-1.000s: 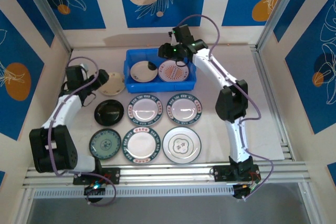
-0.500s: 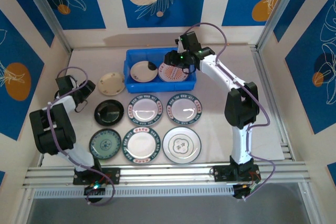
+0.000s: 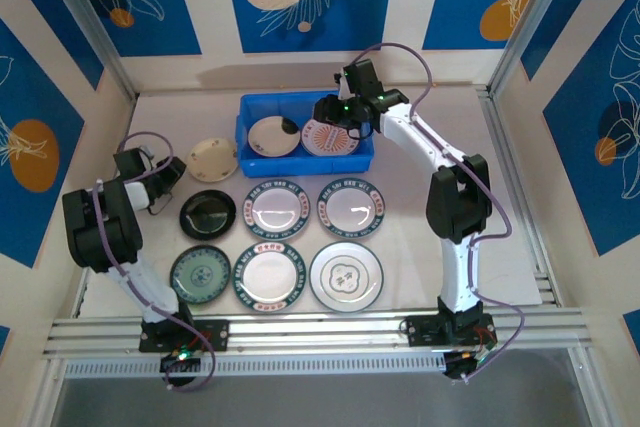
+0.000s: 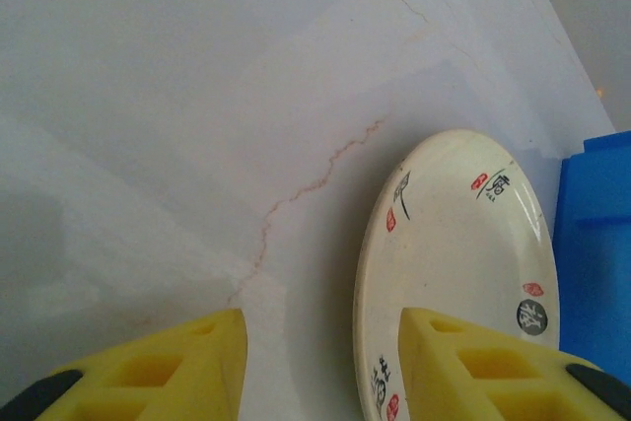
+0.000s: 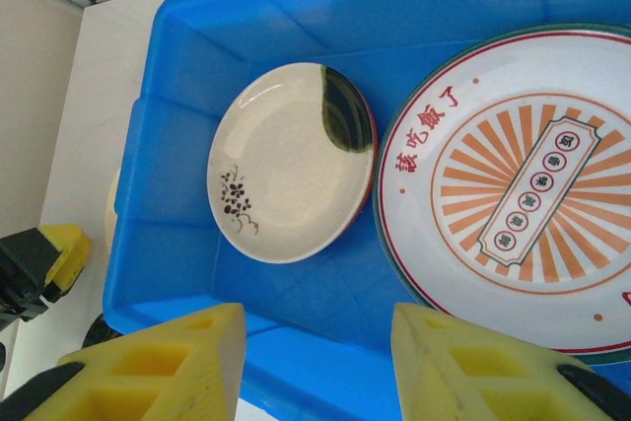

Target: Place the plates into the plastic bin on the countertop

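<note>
Cream plate (image 4: 458,263) lies flat — just ahead of the left hand (image 4: 323,342).

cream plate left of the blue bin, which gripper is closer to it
Left. The left gripper is right beside the cream plate, at its left edge. The right gripper hangs over the blue bin, above the orange sunburst plate.

In the left wrist view, the cream plate (image 4: 463,263) is cut off by the lower edge, and its near rim is covered by a yellow finger (image 4: 473,382). The plastic bin (image 4: 596,244) is cropped at the right edge. In the right wrist view, the orange-rayed plate (image 5: 518,194) is cropped at the right. Overhead, the rim lettering on the patterned plates (image 3: 279,209) is too small to be read.
</note>
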You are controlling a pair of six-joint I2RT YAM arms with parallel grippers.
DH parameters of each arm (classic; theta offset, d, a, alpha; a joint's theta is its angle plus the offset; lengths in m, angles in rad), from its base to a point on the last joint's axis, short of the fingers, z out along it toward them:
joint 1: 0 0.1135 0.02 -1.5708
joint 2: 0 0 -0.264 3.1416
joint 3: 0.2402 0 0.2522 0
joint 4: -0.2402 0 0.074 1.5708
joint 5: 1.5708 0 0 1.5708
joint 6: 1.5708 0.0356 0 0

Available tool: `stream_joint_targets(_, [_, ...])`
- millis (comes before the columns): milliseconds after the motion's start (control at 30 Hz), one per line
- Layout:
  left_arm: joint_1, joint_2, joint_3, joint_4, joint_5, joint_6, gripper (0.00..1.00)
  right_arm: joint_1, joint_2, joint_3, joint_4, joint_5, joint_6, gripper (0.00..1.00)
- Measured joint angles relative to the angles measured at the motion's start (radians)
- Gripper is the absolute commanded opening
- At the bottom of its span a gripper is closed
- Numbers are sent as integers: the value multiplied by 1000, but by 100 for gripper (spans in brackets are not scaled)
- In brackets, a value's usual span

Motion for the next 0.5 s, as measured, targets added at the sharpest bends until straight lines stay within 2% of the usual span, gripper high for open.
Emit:
stream_joint_targets(300, [-18, 55, 18, 34, 17, -15, 39, 0, 29, 3, -1, -6, 0, 44])
stream_joint_targets(500, [-75, 97, 82, 33, 21, -18, 39, 0, 29, 4, -1, -10, 0, 44])
